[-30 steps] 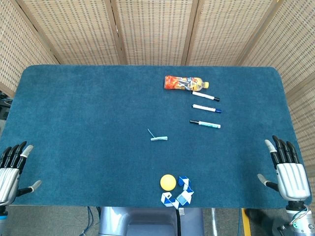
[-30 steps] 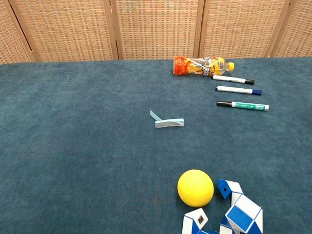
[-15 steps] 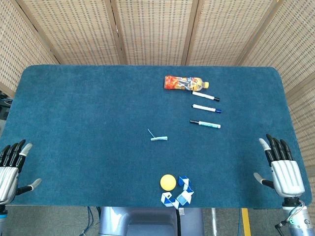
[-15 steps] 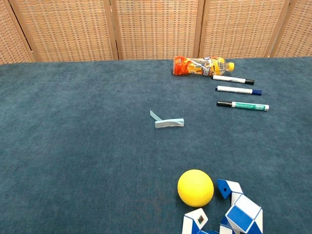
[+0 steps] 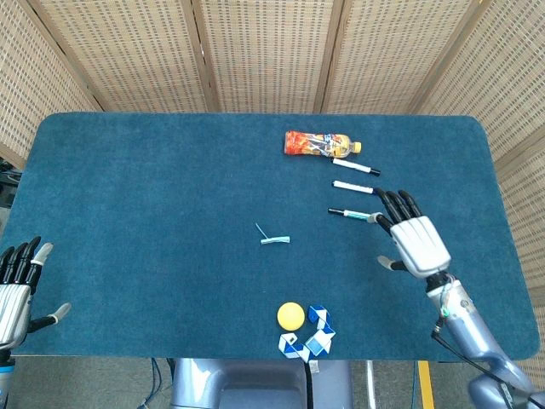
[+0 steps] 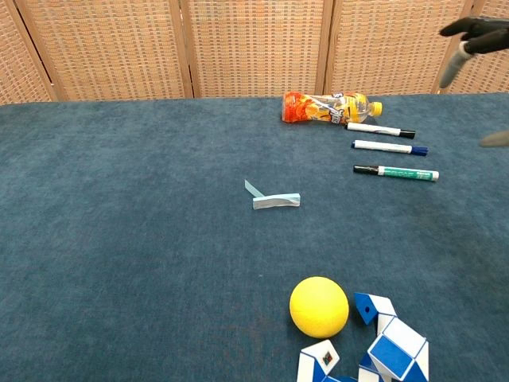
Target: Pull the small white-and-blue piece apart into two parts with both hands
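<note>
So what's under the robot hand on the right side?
Under the right robot hand there is mostly blue table cloth. Its fingertips reach over the far end of the green marker. The chest view shows nothing else lying there, only cloth.

Even, bright, diffuse light; soft faint shadows, no glare, and both views sharp except for the blurred right hand in the chest view.

Worktop (image 5: 128, 187) layout: the folded piece (image 5: 274, 239) lies at centre. The bottle (image 5: 319, 143) lies at its 1 o'clock, three markers (image 5: 355, 191) ranked just nearer me. The ball (image 5: 290, 315) and twist puzzle (image 5: 308, 337) sit side by side at 6 o'clock. My right hand (image 5: 412, 241) is at 3 o'clock, my left hand (image 5: 15, 290) at 8.
</note>
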Action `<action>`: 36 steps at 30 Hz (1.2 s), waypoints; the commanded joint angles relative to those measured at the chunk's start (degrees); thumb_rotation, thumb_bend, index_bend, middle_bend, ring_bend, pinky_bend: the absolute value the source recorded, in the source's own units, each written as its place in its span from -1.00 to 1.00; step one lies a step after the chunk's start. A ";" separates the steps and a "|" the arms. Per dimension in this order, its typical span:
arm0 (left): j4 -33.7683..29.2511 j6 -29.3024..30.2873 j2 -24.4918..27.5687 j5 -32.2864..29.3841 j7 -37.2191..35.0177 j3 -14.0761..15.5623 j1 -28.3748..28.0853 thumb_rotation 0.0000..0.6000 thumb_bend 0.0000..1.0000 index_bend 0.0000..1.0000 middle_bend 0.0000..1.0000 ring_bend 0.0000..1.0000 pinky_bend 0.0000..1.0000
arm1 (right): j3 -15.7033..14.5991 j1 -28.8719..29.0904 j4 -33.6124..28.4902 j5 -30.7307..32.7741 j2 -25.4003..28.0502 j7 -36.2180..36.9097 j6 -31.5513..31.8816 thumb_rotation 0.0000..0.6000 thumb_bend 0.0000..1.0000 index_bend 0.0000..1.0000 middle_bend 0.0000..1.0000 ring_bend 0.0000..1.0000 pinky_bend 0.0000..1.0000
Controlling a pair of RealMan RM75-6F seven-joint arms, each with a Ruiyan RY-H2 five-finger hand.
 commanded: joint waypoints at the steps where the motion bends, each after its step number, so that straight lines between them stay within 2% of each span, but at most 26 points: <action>1: -0.17 -0.15 -0.07 -0.60 0.11 -0.32 -0.10 1.00 -1.00 -1.00 -1.00 -1.00 -1.00 | 4.39 6.89 2.71 9.60 -5.52 -3.79 -7.92 1.00 -0.80 -0.30 -1.00 -1.00 -1.00; 5: -0.28 -1.23 -0.13 -1.83 0.53 -0.68 -0.52 1.00 -1.00 -1.00 -1.00 -1.00 -1.00 | 5.49 11.32 5.21 18.09 -10.54 -8.31 -11.39 1.00 -0.60 -0.25 -1.00 -1.00 -1.00; 8: -0.36 -2.09 -0.14 -2.85 0.73 -0.99 -0.88 1.00 -1.00 -1.00 -1.00 -1.00 -1.00 | 5.73 14.35 7.05 23.94 -14.54 -12.23 -12.15 1.00 -0.59 -0.21 -1.00 -1.00 -1.00; 11: -0.42 -2.47 -0.06 -3.64 0.72 -1.32 -1.06 1.00 -1.00 -1.00 -1.00 -1.00 -1.00 | 5.56 17.00 8.49 28.27 -18.07 -15.86 -11.86 1.00 -0.53 -0.18 -1.00 -1.00 -1.00; 15: -0.46 -2.96 0.04 -4.33 0.72 -1.54 -1.29 1.00 -1.00 -1.00 -1.00 -1.00 -1.00 | 5.36 19.86 11.03 32.34 -22.21 -19.85 -10.37 1.00 -0.30 -0.13 -1.00 -1.00 -1.00; 19: -0.49 -3.43 0.11 -4.74 0.76 -1.59 -1.50 1.00 -1.00 -1.00 -1.00 -1.00 -1.00 | 5.23 22.11 13.46 35.82 -26.02 -22.14 -9.38 1.00 -0.27 -0.11 -1.00 -1.00 -1.00; 28: -0.55 -3.75 0.18 -5.75 0.69 -1.90 -1.66 1.00 -1.00 -1.00 -1.00 -1.00 -1.00 | 4.07 25.90 18.12 37.96 -32.37 -25.29 -8.20 1.00 -0.27 -0.11 -1.00 -1.00 -1.00; 36: -0.57 -4.41 0.24 -6.53 0.79 -2.05 -1.96 1.00 -1.00 -1.00 -1.00 -1.00 -1.00 | 1.72 27.84 22.88 35.44 -36.79 -26.49 -7.69 1.00 -0.27 -0.10 -1.00 -1.00 -1.00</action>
